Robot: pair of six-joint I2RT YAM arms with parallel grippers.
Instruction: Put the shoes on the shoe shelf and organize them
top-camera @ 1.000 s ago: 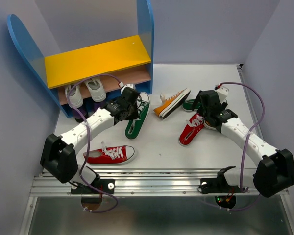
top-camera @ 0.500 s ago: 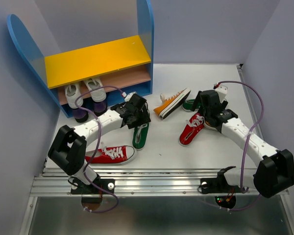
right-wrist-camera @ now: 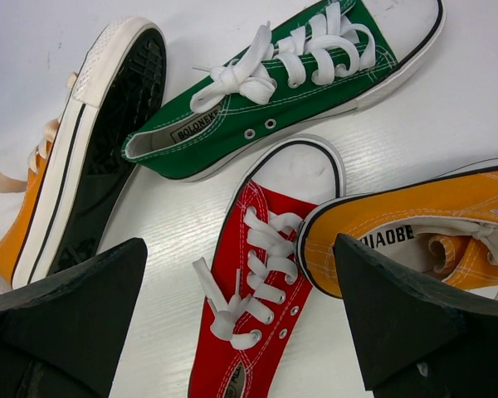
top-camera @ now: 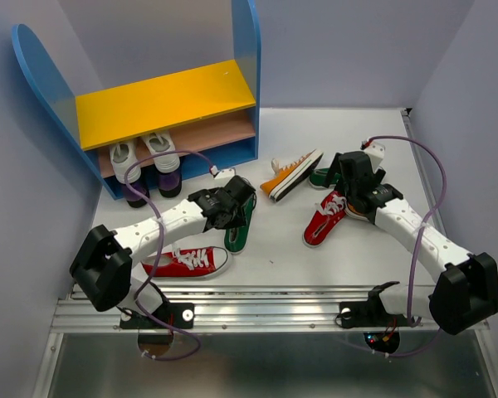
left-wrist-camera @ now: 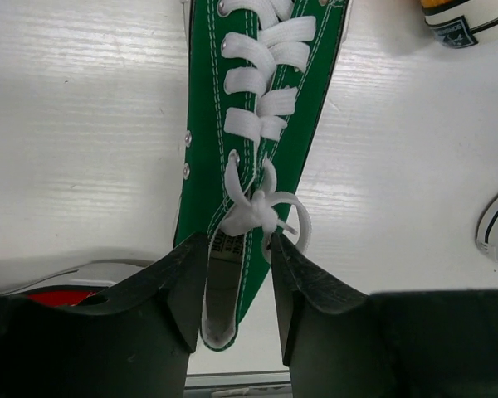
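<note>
Left gripper (left-wrist-camera: 237, 245): jaws partly apart, straddling the heel end of a green shoe (left-wrist-camera: 257, 99), one finger along each side of the collar. Can't tell whether they're actually pinching it. The shoe lies flat and sole-down on the table (left-wrist-camera: 83, 124), toe toward the top of the wrist frame. In the top view that's centre-left, just below the shelf's right end. A red shoe (top-camera: 187, 261) lies upright at lower left, close beside the left arm.

Right gripper (right-wrist-camera: 241, 249): fingers spread wide, nothing between them, hanging over the shoe cluster right of centre in the top view. Directly under it is a second red shoe (right-wrist-camera: 249, 332), toe pointing up-frame. A second green shoe (right-wrist-camera: 274, 91) is just above that toe. An orange shoe (right-wrist-camera: 415, 215) on the right touches the red toe. Another orange shoe (right-wrist-camera: 108, 141) at left is tipped on its side, black sole showing.

Shoe shelf (top-camera: 166, 104): upper left of the top view, yellow top board bare. Two white-toed dark shoes (top-camera: 143, 157) sit side by side on the left part of the lower board.
</note>
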